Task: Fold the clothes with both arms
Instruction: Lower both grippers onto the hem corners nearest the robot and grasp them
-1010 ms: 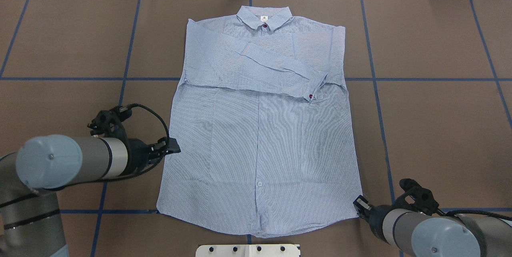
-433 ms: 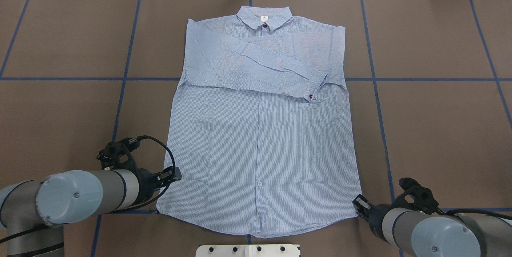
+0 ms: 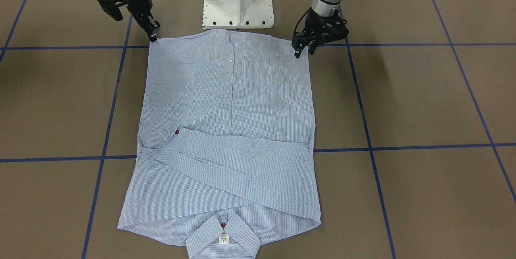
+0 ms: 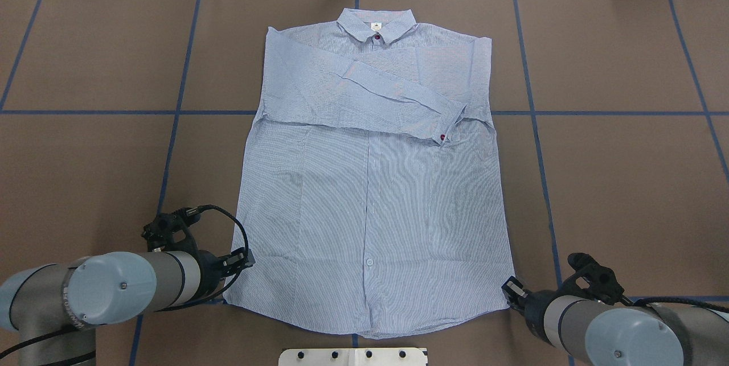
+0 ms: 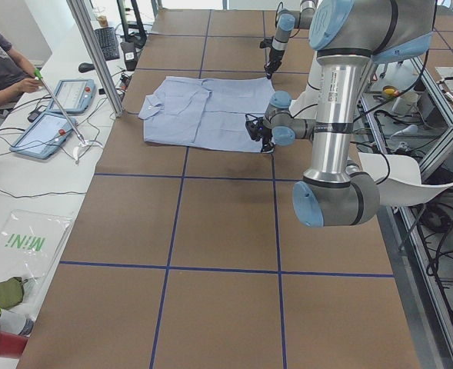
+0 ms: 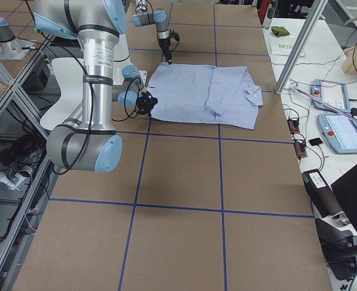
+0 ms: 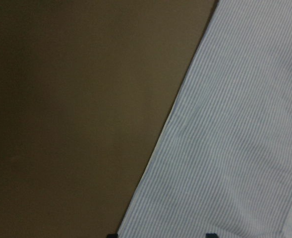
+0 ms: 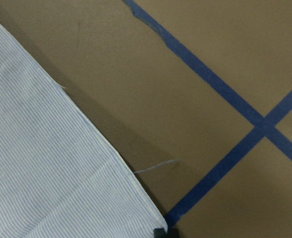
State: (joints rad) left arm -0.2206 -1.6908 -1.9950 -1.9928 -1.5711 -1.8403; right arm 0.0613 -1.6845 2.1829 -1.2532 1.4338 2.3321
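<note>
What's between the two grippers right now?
Only the hem end of the shirt, flat on the table, spans from the left gripper to the right gripper; the front-facing view shows it best.

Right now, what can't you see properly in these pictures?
- The right gripper's fingers: its wrist view cuts off all but the two shut fingertips at the bottom edge.
- The shirt front below the collar: covered by the folded sleeves, overhead view.
- The label: too small to read, front view.

A brown-covered table [image 4: 626,184] gridded with blue tape lines [image 4: 85,111] carries the striped shirt [image 4: 370,212], spread flat.
</note>
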